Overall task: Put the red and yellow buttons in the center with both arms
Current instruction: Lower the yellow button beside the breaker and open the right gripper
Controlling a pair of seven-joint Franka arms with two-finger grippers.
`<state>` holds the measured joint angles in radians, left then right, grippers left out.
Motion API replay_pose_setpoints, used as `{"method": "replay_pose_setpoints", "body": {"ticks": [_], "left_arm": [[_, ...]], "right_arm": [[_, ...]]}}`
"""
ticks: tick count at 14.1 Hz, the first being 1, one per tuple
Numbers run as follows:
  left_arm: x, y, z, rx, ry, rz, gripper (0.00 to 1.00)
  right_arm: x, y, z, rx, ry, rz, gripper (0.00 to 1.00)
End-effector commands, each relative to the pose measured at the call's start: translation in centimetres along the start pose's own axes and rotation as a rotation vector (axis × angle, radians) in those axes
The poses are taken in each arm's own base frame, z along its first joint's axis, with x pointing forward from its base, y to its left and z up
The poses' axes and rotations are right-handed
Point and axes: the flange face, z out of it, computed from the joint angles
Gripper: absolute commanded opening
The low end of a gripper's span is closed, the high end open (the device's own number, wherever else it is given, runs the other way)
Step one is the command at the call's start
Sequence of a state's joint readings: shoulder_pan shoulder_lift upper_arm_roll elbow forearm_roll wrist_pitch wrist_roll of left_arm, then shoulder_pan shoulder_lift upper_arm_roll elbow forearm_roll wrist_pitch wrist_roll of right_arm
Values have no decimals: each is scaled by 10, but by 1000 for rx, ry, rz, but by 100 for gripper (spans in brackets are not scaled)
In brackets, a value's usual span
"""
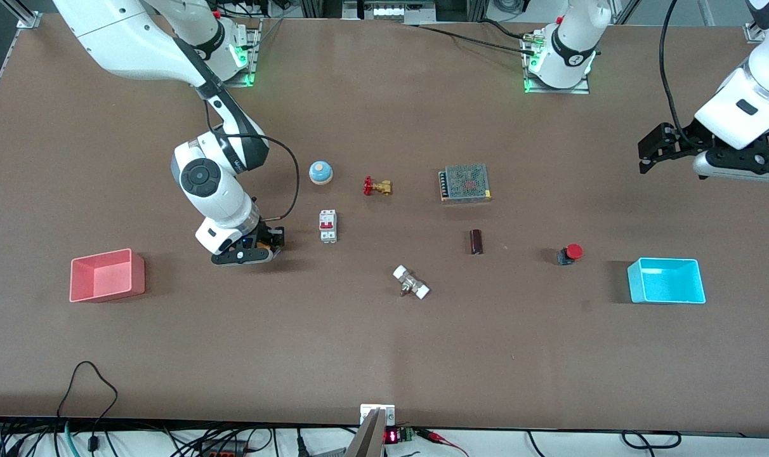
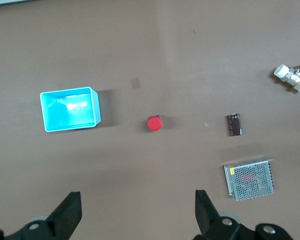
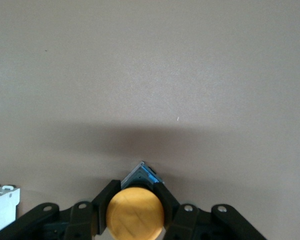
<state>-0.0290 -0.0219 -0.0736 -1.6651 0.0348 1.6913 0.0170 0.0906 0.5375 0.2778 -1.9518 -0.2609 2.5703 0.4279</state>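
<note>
My right gripper (image 1: 257, 246) is low over the table between the pink tray and the white circuit breaker. In the right wrist view the right gripper (image 3: 136, 188) is shut on the yellow button (image 3: 135, 214), its fingers on either side below the round cap. The red button (image 1: 571, 252) stands on the brown tabletop beside the cyan tray, toward the left arm's end; it also shows in the left wrist view (image 2: 155, 123). My left gripper (image 1: 646, 154) is open and empty, high over that end of the table; its open span shows in the left wrist view (image 2: 138, 202).
A pink tray (image 1: 108, 289) sits at the right arm's end, a cyan tray (image 1: 667, 259) at the left arm's end. Across the middle lie a blue bell (image 1: 321, 172), a brass valve (image 1: 377, 186), a white breaker (image 1: 328, 226), a mesh power supply (image 1: 465, 183), a dark cylinder (image 1: 476, 242) and a white-capped fitting (image 1: 411, 282).
</note>
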Motion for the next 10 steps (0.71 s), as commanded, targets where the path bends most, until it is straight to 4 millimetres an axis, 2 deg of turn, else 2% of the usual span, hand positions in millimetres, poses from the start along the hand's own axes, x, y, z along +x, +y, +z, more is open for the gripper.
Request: {"method": "replay_pose_setpoints", "body": {"ticks": [1,2,4,6,7,9,10], "left_arm": [[-3,-2,-2,7,-10,18,100],[-3,-3,-2,7,-9,16,100],[-3,-3,-2,5,-10,16,100],[-3,-3,-2,5,-12,14,100],[-3,-3,-2,5,-12,14,100],[-3,-1,-2,5,-12,16,100],[-3,-1,-2,5,-13,16,100]], "right_arm": [[-2,-4,7,0,13,2,44],[-2,-4,7,0,13,16,55],[0,-5,5,2,18,21,61],[5,-4,0,8,28,31,76],[13,-4,-9,14,47,34,80],[27,-1,-30,15,78,39,100],[32,2,-45,11,96,40,100]]}}
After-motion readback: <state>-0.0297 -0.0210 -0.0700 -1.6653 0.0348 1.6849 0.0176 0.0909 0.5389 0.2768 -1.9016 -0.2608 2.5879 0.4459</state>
